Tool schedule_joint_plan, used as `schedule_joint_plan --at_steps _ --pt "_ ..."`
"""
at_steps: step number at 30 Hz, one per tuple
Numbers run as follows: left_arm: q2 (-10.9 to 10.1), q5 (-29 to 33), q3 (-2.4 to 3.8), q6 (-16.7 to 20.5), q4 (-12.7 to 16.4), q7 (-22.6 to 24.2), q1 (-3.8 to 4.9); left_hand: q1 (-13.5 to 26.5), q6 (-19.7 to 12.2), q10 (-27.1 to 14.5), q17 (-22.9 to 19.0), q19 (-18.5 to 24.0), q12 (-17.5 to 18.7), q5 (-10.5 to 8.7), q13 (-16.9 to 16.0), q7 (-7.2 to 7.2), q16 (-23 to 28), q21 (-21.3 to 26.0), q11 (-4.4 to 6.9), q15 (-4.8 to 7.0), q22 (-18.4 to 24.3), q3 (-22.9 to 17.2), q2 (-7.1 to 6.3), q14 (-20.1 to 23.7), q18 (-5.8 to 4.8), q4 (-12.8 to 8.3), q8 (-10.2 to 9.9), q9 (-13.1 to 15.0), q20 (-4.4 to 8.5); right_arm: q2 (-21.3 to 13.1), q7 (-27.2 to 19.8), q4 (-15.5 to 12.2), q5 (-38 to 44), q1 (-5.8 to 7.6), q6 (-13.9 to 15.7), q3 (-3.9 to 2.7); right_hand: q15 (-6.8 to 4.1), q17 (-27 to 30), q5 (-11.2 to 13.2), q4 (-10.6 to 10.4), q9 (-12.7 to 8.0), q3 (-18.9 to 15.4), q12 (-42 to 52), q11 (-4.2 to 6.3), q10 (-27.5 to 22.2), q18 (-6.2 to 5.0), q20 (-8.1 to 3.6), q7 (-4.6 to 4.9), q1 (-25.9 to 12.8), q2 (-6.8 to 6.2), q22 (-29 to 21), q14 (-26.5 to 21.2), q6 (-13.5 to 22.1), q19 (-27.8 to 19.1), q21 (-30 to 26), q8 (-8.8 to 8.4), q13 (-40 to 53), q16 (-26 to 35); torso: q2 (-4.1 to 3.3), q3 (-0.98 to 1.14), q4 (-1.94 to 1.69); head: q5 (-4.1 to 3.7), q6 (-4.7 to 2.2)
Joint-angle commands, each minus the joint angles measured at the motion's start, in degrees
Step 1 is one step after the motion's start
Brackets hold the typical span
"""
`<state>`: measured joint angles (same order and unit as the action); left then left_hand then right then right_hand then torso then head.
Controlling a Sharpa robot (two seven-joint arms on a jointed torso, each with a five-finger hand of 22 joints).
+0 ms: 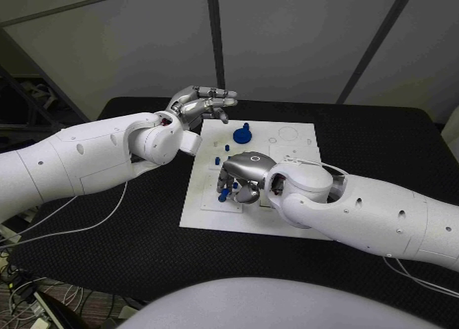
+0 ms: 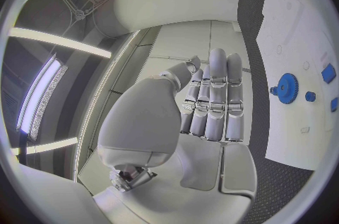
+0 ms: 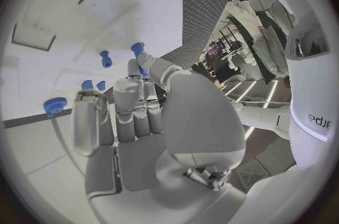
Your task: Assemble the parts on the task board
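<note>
Head view looks down on a black, finely textured worktop carrying the task board, a flat white rectangular plate with small round holes and shallow recesses. Near its far edge stands a blue gear-shaped part, a toothed disc on a short hub; the left wrist view shows its teeth plainly. Small blue peg-like parts sit just beside it toward the board's middle.

Over the board's near left portion the right hand, smooth brushed silver, is curled downward; a slim blue part shows at its fingertips. The right wrist view shows a blue piece at one fingertip, but I cannot tell whether it is truly pinched.

At the board's far left corner the left hand hovers empty, its fingers straight and side by side in the left wrist view.
</note>
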<state>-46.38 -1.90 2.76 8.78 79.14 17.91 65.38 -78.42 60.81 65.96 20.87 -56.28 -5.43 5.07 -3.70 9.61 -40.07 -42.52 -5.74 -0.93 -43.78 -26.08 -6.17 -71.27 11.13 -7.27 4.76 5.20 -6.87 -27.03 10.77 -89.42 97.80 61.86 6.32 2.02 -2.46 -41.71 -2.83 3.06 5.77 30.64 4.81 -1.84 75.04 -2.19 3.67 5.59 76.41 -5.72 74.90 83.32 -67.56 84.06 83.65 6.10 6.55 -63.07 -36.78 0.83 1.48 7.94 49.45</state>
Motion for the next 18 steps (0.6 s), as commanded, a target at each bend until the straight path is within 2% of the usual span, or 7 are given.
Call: schedule_joint_plan --at_steps 1,11,13,15,16,18 --pt "0.01 0.14 0.04 -0.65 0.02 0.11 0.08 -0.09 0.05 -0.06 -0.10 0.44 0.12 -0.27 -0.10 0.26 0.22 0.24 -0.37 -0.04 0.09 0.24 0.47 0.17 -0.63 -0.10 -0.18 0.05 -0.02 0.16 0.50 -0.08 1.04 0.06 -1.94 0.02 -0.34 -0.13 -0.21 -0.01 2.47 -0.26 -0.29 -0.17 -0.05 0.69 -0.30 0.13 -0.23 0.12 10.63 -0.20 -0.27 3.39 0.37 0.26 0.08 0.03 0.03 -0.01 -0.01 0.06 0.04" --pt "-0.09 0.14 0.03 -0.65 0.08 0.08 0.08 -0.04 0.06 -0.07 -0.12 0.44 0.14 -0.26 -0.10 0.27 0.30 0.30 -0.38 -0.06 0.11 0.30 0.54 0.16 -0.64 -0.08 -0.19 0.06 -0.04 0.50 1.54 0.25 2.26 0.05 -2.20 0.16 -0.33 0.44 -0.20 -0.08 2.55 -0.40 -0.46 -0.21 -0.09 0.60 -0.29 0.13 -0.44 0.09 10.38 -0.32 -0.19 3.23 0.02 0.16 0.11 0.33 0.02 -0.03 -0.04 0.13 0.12" --pt "-0.08 0.14 0.03 -0.67 0.09 0.08 0.08 -0.04 0.06 -0.07 -0.12 0.44 0.14 -0.26 -0.10 0.27 0.30 0.30 -0.38 -0.06 0.11 0.30 0.54 0.16 -0.64 -0.08 -0.19 0.06 -0.04 0.68 1.32 0.26 2.12 0.05 -1.73 0.52 -0.18 0.65 -0.20 -0.10 2.45 -0.46 -1.01 -0.46 -0.84 0.58 -0.23 0.38 -0.67 -0.12 10.30 -0.43 0.75 3.17 -0.10 -0.48 0.01 0.43 0.02 -0.03 -0.04 0.13 0.12" --pt "-0.07 0.14 0.03 -0.68 0.10 0.06 0.08 -0.04 0.06 -0.07 -0.12 0.44 0.14 -0.26 -0.10 0.27 0.30 0.30 -0.38 -0.06 0.11 0.30 0.54 0.16 -0.64 -0.08 -0.19 0.06 -0.04 0.87 1.08 0.33 1.81 0.05 -1.03 0.86 0.15 0.82 -0.18 -0.17 2.18 -0.45 -1.41 -0.94 -2.14 0.57 -0.04 0.89 -1.00 -0.53 10.25 -0.50 2.37 3.11 -0.18 -1.51 -0.22 0.48 0.03 -0.04 -0.03 0.15 0.12" --pt "-0.06 0.14 0.03 -0.69 0.10 0.06 0.08 -0.04 0.06 -0.07 -0.12 0.44 0.14 -0.26 -0.10 0.27 0.30 0.30 -0.38 -0.06 0.11 0.30 0.54 0.16 -0.64 -0.08 -0.19 0.06 -0.04 1.04 0.97 0.44 1.62 0.05 -0.45 1.04 0.46 1.08 -0.13 -0.22 1.94 -0.45 -1.47 -1.39 -3.34 0.54 0.18 1.33 -1.30 -1.00 10.15 -0.58 3.67 3.03 -0.34 -2.29 -0.44 0.59 0.05 -0.04 -0.04 0.15 0.10" --pt "-0.06 0.14 0.03 -0.70 0.10 0.05 0.08 -0.04 0.06 -0.07 -0.12 0.44 0.14 -0.26 -0.10 0.27 0.30 0.30 -0.38 -0.06 0.11 0.30 0.54 0.16 -0.64 -0.08 -0.19 0.06 -0.04 1.27 0.98 0.64 1.43 0.05 0.34 1.21 0.81 1.41 0.03 -0.40 1.52 -0.85 -1.48 -1.84 -4.85 0.41 0.46 1.71 -2.13 -2.23 9.75 -0.72 5.72 2.77 -0.91 -2.79 -0.72 0.76 0.05 -0.05 -0.06 0.13 0.04"
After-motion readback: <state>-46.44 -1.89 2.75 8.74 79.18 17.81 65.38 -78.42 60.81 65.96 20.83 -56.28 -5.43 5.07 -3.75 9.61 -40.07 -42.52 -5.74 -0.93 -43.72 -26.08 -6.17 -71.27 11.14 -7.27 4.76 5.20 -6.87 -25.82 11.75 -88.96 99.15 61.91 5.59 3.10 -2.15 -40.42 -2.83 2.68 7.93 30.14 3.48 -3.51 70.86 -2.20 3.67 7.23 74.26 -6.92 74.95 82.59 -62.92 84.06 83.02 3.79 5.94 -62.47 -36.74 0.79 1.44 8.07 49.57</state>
